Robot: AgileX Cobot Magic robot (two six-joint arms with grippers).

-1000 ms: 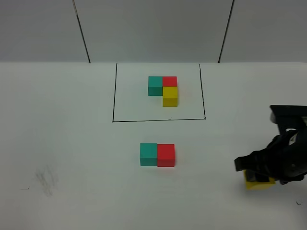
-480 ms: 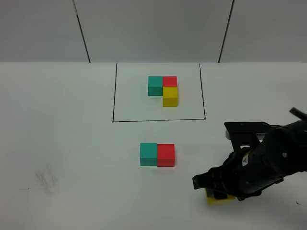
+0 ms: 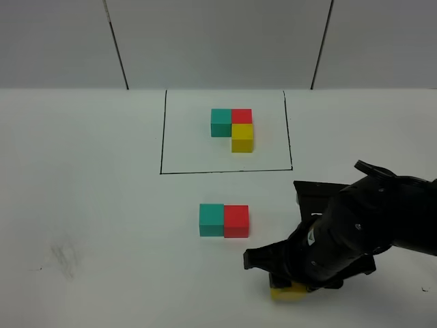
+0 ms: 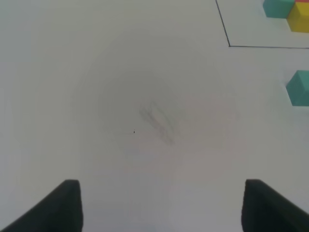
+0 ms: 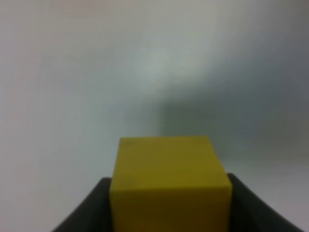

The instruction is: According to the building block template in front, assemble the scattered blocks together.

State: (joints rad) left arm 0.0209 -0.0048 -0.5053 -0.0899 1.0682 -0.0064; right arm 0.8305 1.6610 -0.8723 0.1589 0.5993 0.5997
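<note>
The building block template (image 3: 232, 126) is an L of teal, red and yellow cubes inside a black outline at the back of the table. In front of it the loose teal cube (image 3: 211, 219) and red cube (image 3: 236, 221) sit side by side, touching. My right gripper (image 3: 287, 285) is shut on the yellow cube (image 3: 287, 294), to the front right of the red cube; the wrist view shows the yellow cube (image 5: 169, 181) between the black fingers. My left gripper (image 4: 161, 208) is open over bare table, with the teal cube (image 4: 299, 87) at the frame's edge.
A faint grey smudge (image 3: 65, 256) marks the white table at the front left. Behind the table stands a grey panelled wall (image 3: 218, 41). The right arm's black body covers the table's front right.
The right arm has carried the yellow cube leftward, from the table's right edge toward the red cube. The teal and red cubes and the left gripper have not moved.
</note>
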